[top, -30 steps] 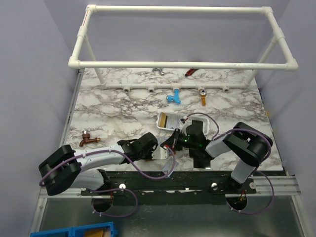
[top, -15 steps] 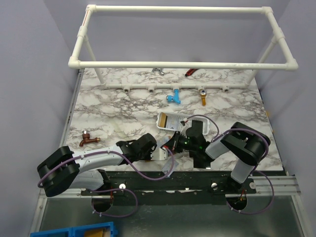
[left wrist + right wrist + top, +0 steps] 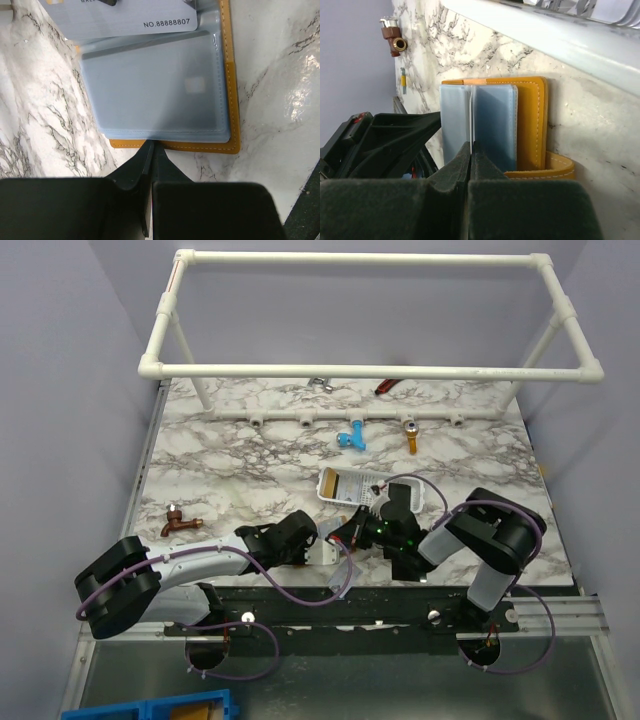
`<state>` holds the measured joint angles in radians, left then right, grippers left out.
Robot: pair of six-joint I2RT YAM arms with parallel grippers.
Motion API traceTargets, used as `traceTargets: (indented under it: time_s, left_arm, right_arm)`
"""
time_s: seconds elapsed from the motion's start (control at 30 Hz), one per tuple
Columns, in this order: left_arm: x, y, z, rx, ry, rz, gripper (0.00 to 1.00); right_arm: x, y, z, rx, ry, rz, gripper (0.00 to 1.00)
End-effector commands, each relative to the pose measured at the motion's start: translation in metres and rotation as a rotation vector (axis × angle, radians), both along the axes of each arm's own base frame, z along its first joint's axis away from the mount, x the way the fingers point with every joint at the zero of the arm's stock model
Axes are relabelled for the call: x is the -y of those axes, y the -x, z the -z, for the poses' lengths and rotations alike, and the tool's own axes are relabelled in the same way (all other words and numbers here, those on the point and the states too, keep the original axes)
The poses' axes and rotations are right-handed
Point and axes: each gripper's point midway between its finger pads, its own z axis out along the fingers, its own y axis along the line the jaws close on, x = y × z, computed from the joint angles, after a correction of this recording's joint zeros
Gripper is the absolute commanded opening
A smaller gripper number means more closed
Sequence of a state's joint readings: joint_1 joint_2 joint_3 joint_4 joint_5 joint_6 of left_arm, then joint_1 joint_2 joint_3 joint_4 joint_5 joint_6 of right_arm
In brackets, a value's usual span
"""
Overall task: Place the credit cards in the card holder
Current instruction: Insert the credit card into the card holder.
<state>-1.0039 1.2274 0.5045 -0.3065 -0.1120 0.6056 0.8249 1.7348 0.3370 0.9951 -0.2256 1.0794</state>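
Observation:
The card holder (image 3: 233,105) lies open on the marble, its orange cover under a stack of clear bluish sleeves (image 3: 155,90). In the right wrist view the card holder (image 3: 532,125) fans out upright. A silvery-white credit card (image 3: 125,20) with a printed number lies over the sleeves' far end. My right gripper (image 3: 471,146) is shut on this card's thin edge (image 3: 471,112). My left gripper (image 3: 151,146) is shut on the holder's near orange edge. From above, both grippers meet over the holder (image 3: 326,552) at the table's near edge. Other credit cards show in the white basket.
A white mesh basket (image 3: 345,483) stands just behind the grippers, its rim (image 3: 545,30) close above the holder. A brown valve (image 3: 178,523) lies at the left. Blue (image 3: 351,437) and gold (image 3: 410,440) fittings sit by the white pipe frame (image 3: 370,370).
The right arm has eased slightly left toward the holder. The left arm has barely moved, and both grippers stay shut.

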Motion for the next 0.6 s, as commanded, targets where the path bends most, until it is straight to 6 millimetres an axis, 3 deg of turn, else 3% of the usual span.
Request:
traceTargets:
  time_s: [0.0, 0.3, 0.57]
  left_arm:
    - [-0.0126, 0.0169, 0.0174, -0.068, -0.051, 0.028, 0.0]
    - [-0.0135, 0.0172, 0.0183, -0.072, -0.058, 0.025, 0.0]
    - [-0.0123, 0.0168, 0.017, -0.074, -0.059, 0.025, 0.0]
  right_arm:
    - [-0.0046, -0.0009, -0.001, 0.01, -0.035, 0.003, 0.01]
    - [0.0004, 0.0031, -0.0071, 0.009, -0.072, 0.019, 0.01]
    - [-0.0087, 0.0042, -0.0014, -0.012, -0.075, -0.02, 0.01]
